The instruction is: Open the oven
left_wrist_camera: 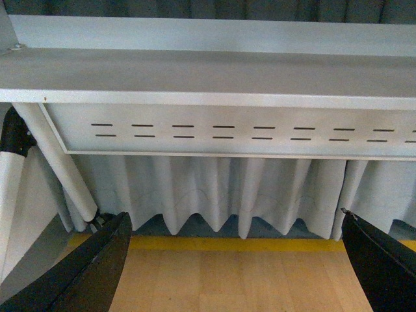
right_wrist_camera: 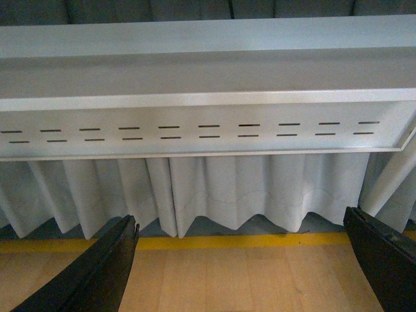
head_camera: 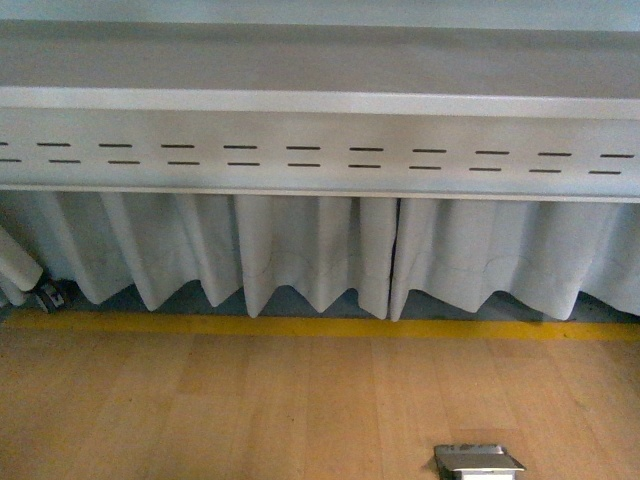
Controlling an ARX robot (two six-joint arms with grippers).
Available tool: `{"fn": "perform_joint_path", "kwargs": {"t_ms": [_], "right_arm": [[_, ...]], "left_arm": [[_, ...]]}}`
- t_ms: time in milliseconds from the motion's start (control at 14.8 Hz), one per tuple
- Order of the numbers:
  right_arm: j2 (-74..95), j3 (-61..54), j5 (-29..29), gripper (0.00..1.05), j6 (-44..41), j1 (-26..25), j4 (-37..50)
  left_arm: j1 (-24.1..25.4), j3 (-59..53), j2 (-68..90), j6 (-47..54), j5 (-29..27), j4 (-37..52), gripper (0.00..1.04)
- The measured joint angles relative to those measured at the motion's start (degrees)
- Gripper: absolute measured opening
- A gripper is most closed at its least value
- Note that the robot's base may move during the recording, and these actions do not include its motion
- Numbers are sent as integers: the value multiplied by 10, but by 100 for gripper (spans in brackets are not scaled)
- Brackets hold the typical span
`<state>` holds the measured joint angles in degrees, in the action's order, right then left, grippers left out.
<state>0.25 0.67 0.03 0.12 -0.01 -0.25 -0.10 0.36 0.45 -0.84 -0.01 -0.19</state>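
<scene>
The oven is out of view in all three views. My left gripper (left_wrist_camera: 237, 266) is open and empty, its two black fingers (left_wrist_camera: 84, 273) spread wide over the wooden floor. My right gripper (right_wrist_camera: 240, 266) is open and empty too, its black fingers (right_wrist_camera: 97, 276) spread wide. Neither arm shows in the front view.
A grey metal table frame with rows of slots (head_camera: 320, 155) spans the front view, with a pleated white curtain (head_camera: 320, 250) below it. A yellow tape line (head_camera: 320, 327) crosses the wooden floor (head_camera: 250, 410). A metal floor socket (head_camera: 477, 461) sits low right. A white table leg (left_wrist_camera: 58, 166) stands beside the left gripper.
</scene>
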Motion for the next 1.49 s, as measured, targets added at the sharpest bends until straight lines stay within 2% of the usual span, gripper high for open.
{"fn": "perform_joint_path", "kwargs": {"t_ms": [1486], "right_arm": [[0, 0, 0, 98, 0, 0, 0]], "left_arm": [[0, 0, 0, 0, 0, 0, 98]]}}
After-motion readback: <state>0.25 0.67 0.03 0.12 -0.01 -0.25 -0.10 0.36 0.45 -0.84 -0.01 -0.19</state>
